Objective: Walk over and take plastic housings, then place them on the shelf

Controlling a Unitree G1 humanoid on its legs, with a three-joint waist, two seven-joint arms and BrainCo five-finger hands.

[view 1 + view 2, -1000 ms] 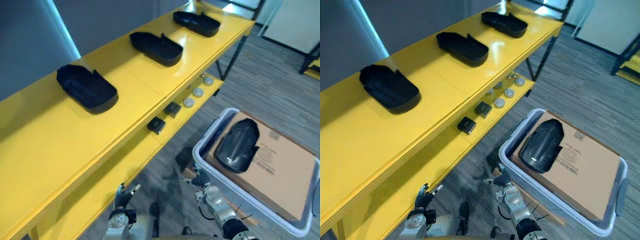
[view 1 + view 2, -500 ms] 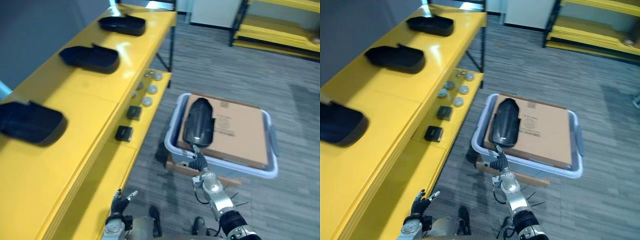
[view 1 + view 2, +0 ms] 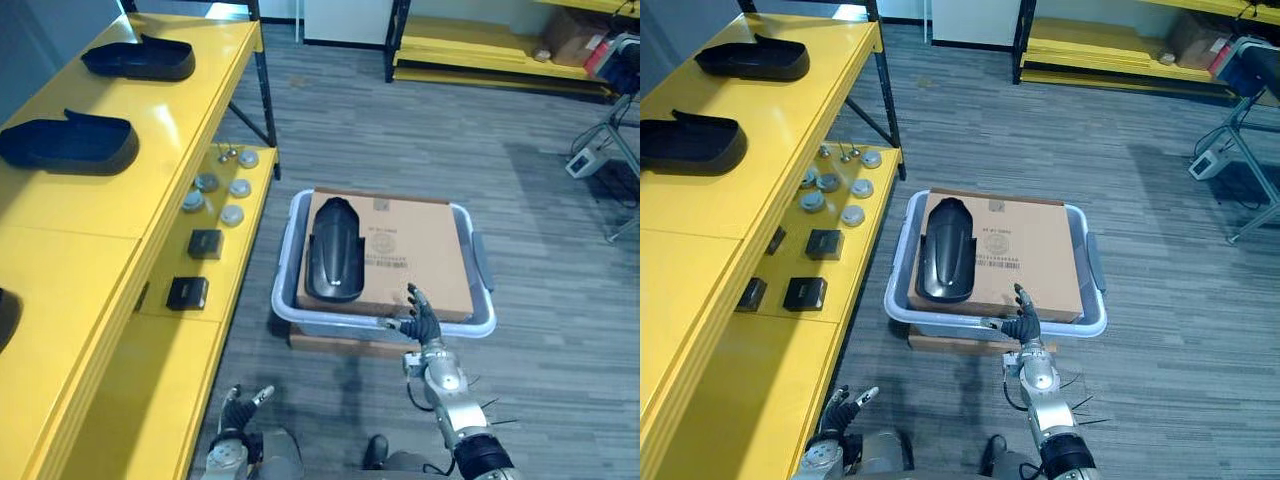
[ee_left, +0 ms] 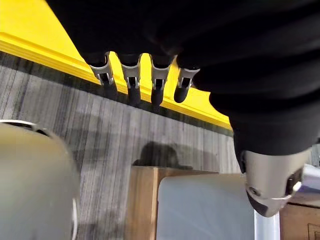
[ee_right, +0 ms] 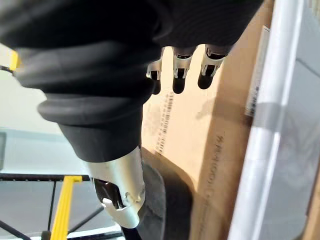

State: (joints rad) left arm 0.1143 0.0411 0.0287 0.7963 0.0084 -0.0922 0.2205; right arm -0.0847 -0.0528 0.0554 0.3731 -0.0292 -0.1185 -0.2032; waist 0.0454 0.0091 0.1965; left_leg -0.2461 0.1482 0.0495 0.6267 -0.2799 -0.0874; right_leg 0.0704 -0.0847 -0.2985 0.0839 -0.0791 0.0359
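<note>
The right hand [image 3: 423, 322] is held open, its fingers straight and slightly spread, and nothing is grasped in it. It is seen at the near rim of the grey bin [image 3: 483, 290], which is set on the grey plank floor [image 3: 540, 230] with a brown board [image 3: 330, 343] under it. In the right wrist view the fingers [image 5: 179, 70] are stretched out over the cardboard box [image 5: 200, 130] that is laid in the bin, and the thumb [image 5: 119, 197] is pointed towards the dark housing beside it.

One black plastic housing [image 3: 334, 250] is laid domed side up on the left part of the cardboard box, lengthwise from far to near. It is touched by neither hand, and the right hand is kept just short of its near end.

The left hand [image 3: 240, 408] is also held open and empty, low down beside the lower level of the yellow shelf [image 3: 120, 215]. In the left wrist view its fingers [image 4: 131, 80] are shown straight, in front of the shelf's yellow edge.

Three more housings [image 3: 68, 143] [image 3: 138, 58] are placed hollow side up on the shelf top, well apart from each other. On the lower level four small black boxes [image 3: 205, 243] [image 3: 187, 292] and several round silver discs [image 3: 232, 214] are laid out. A second yellow rack [image 3: 480, 55] is seen at the far side of the room.
</note>
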